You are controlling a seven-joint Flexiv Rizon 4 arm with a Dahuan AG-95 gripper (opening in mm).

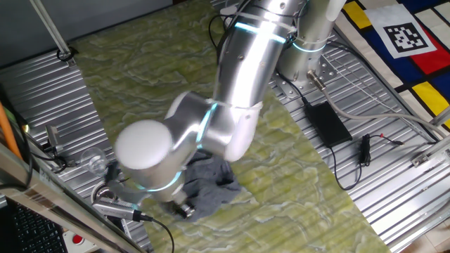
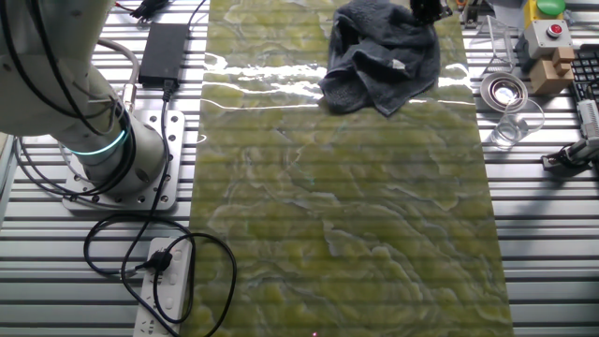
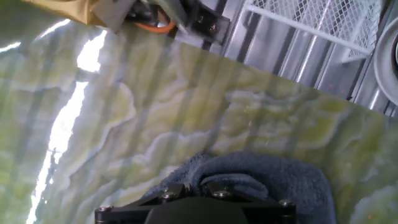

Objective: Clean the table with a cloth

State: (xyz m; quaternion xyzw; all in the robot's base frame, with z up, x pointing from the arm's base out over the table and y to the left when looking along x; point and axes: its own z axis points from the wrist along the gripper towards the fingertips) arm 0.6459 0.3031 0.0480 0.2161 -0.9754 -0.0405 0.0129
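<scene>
The table [image 2: 346, 215] is a yellow-green marbled sheet. The blue-grey cloth [image 2: 379, 56] lies crumpled at its far end in the other fixed view. In one fixed view the cloth [image 1: 211, 184] sits near the front edge of the table [image 1: 140, 77], partly under the arm's elbow. My gripper [image 1: 184, 208] is down at the cloth's edge, and only its dark tip [image 2: 426, 11] shows at the top of the other fixed view. In the hand view the gripper [image 3: 194, 186] is shut on a bunched fold of cloth [image 3: 280, 180], with bare table [image 3: 155, 106] beyond.
Ribbed metal panels flank the table. A black power adapter [image 2: 164, 51] and a power strip [image 2: 168, 281] lie by the robot base [image 2: 112, 159]. On the other side stand a clear glass [image 2: 510, 126], a metal ring [image 2: 504, 91] and a box with a red button [image 2: 552, 33].
</scene>
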